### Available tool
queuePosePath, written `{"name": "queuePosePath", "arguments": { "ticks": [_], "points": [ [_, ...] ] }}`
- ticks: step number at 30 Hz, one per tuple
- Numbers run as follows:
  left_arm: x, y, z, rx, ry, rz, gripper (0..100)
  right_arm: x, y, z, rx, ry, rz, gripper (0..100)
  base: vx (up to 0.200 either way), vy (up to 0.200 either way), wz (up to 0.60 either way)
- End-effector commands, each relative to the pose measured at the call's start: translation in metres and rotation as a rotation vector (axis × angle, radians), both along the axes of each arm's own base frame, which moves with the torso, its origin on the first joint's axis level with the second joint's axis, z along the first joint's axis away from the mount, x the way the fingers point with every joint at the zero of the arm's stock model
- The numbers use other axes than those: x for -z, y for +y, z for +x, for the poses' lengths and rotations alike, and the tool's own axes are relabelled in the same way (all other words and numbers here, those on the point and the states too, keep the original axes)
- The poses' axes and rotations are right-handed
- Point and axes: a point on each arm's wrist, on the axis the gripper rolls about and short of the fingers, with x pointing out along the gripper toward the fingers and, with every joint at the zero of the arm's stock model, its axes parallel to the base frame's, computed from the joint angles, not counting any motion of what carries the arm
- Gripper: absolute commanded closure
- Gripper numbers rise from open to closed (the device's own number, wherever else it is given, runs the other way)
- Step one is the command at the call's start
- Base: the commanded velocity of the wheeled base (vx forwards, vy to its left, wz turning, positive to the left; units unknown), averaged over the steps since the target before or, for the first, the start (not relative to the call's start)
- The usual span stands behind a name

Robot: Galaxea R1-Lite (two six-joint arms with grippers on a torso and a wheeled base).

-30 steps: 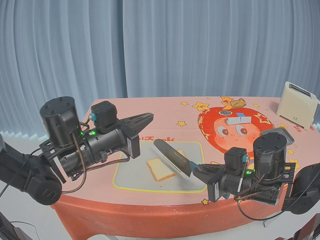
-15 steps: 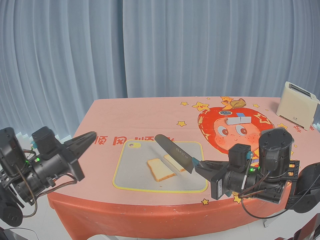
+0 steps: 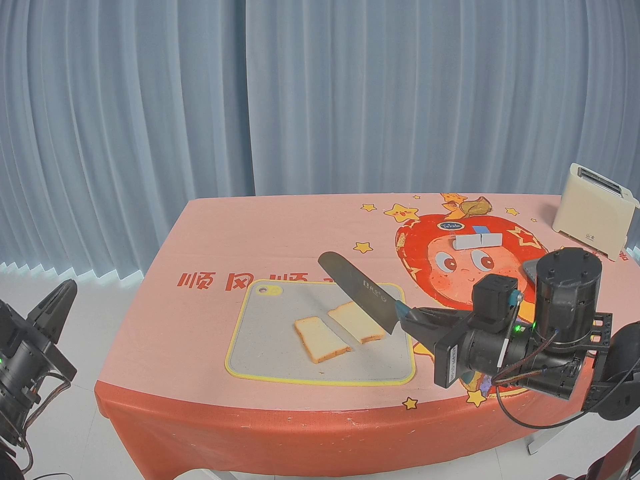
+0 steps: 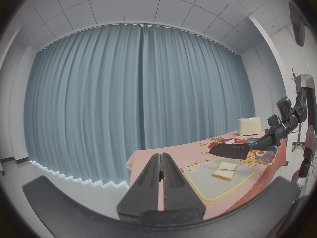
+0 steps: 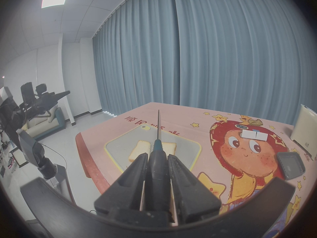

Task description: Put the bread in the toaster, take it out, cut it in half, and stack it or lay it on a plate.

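- The bread lay in two halves, side by side on the cutting board; I judged the cut done and plating next.
- My right gripper was clamped on the knife, its blade above the halves and pointing to 10 o'clock.
- My left gripper, fingers together and empty, hung at 9 o'clock.
- From the head view, my right arm hid most of the grey plate at 2 o'clock.

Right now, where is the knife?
In the head view the knife is on the robot's right, held by the right gripper, its blade above the right part of the cutting board, beside the two bread halves.
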Motion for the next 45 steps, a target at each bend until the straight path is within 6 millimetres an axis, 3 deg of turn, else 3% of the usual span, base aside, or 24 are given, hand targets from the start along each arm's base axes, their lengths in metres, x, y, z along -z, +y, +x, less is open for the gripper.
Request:
{"name": "queuePosePath", "arguments": {
  "ticks": [1, 5, 9, 16, 20, 21, 24, 29, 45],
  "points": [
    [0.001, 0.005, -0.025, -0.047, -0.067, -0.001, 100, -0.010, -0.005, -0.001, 0.010, -0.026, 0.027, 100, 0.000, 0.000, 0.00],
    [0.005, 0.008, -0.047, -0.080, -0.082, 0.011, 100, -0.017, -0.010, -0.004, 0.015, -0.050, 0.046, 100, 0.000, 0.000, 0.00],
    [0.022, 0.008, -0.074, -0.087, -0.042, 0.052, 100, -0.026, -0.014, -0.005, 0.022, -0.074, 0.068, 100, 0.000, 0.000, 0.00],
    [0.045, 0.008, -0.098, -0.083, 0.006, 0.059, 100, -0.029, -0.016, -0.007, 0.023, -0.084, 0.076, 100, 0.000, 0.000, 0.00],
    [0.084, 0.008, -0.124, -0.090, 0.080, 0.121, 100, -0.033, -0.018, -0.008, 0.024, -0.097, 0.087, 100, 0.000, 0.000, 0.00],
    [0.085, 0.008, -0.127, -0.086, 0.085, 0.109, 100, -0.034, -0.019, -0.009, 0.026, -0.100, 0.090, 100, 0.000, 0.000, 0.00],
    [0.082, 0.008, -0.126, -0.116, 0.037, 0.077, 100, -0.036, -0.020, -0.009, 0.026, -0.104, 0.095, 100, 0.000, 0.000, 0.00],
    [0.088, 0.012, -0.126, -0.255, 0.111, -0.050, 100, -0.038, -0.022, -0.009, 0.035, -0.112, 0.099, 100, 0.000, 0.000, 0.00],
    [0.088, 0.011, -0.126, -0.235, 0.112, -0.055, 100, -0.039, -0.030, -0.004, 0.080, -0.119, 0.098, 100, 0.000, 0.000, 0.00]
  ]
}}
